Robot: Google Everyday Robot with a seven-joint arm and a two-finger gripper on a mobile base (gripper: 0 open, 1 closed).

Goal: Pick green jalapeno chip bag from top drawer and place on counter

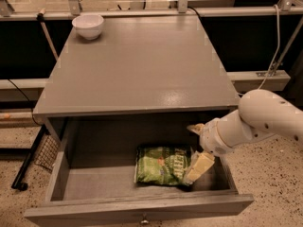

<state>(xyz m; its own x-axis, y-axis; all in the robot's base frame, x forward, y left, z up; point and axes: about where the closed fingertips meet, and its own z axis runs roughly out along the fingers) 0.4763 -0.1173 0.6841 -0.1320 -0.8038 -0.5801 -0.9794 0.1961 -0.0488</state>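
The green jalapeno chip bag [160, 165] lies flat on the floor of the open top drawer [71, 174], right of middle. My gripper [196, 148] reaches in from the right on a white arm. It is open, with one cream finger [199, 167] low against the bag's right edge and the other finger [195, 128] higher, near the drawer's back. It holds nothing. The grey counter [137, 65] spreads above the drawer.
A white bowl [88, 26] stands at the counter's back left corner. The drawer's front panel with a small knob [144, 218] juts toward the camera. A black frame and mesh [45, 151] stand on the speckled floor to the left. A railing and cables run behind.
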